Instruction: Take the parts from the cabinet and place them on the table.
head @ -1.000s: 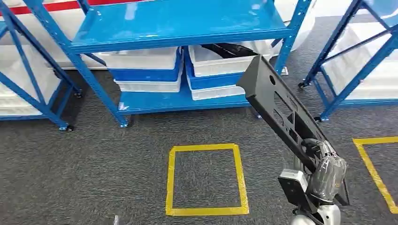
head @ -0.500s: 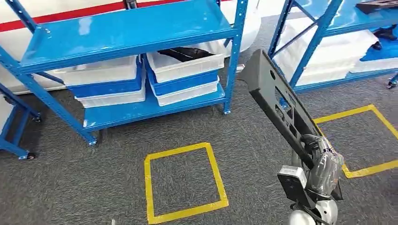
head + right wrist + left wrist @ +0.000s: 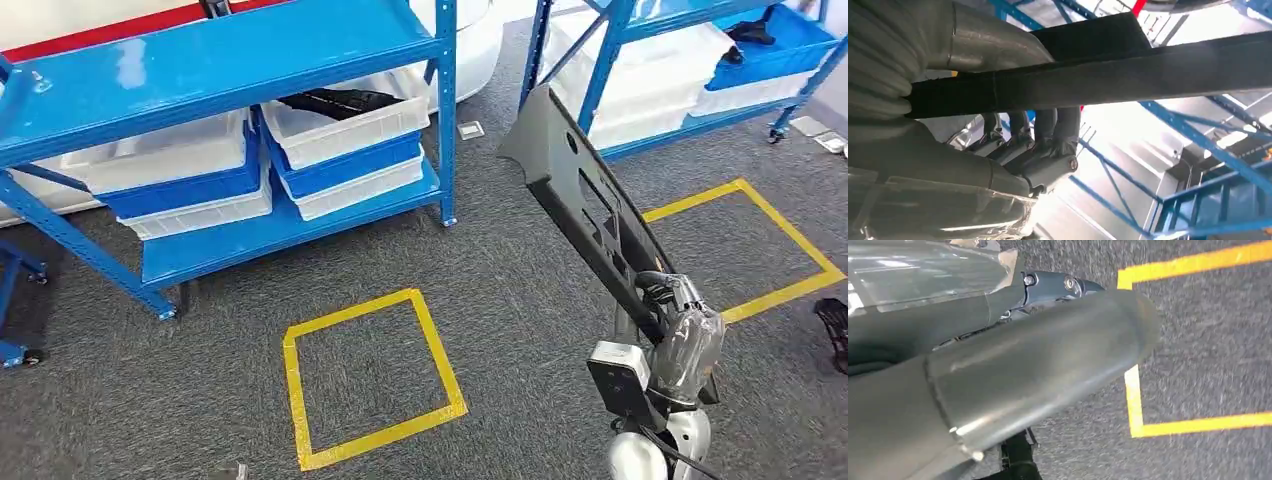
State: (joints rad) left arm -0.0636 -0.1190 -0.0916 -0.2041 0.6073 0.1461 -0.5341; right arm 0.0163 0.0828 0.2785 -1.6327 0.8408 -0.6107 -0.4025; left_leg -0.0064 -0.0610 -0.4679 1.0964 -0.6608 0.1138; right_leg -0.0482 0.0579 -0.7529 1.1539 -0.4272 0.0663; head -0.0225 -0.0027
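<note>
A long black panel (image 3: 585, 215) with cut-outs rises slanting up and to the left from my right hand (image 3: 680, 325), which grips its lower end at the lower right of the head view. In the right wrist view the dark fingers (image 3: 1038, 135) wrap under the panel (image 3: 1128, 75) and the thumb lies over it. My left hand (image 3: 1038, 355) hangs above the grey carpet with its thick thumb stretched out and nothing in it. Another black part (image 3: 335, 100) lies in a white bin (image 3: 345, 125) on the blue cabinet (image 3: 220, 60).
A second blue rack (image 3: 700, 60) with white bins stands at the back right. Two yellow tape squares mark the carpet, one in the middle (image 3: 365, 375) and one to the right (image 3: 745, 245). A dark object (image 3: 832, 330) sits at the right edge.
The camera has turned to the right, so the cabinet and tape squares have slid left in the picture. The panel stays in my right hand at the same slant.
</note>
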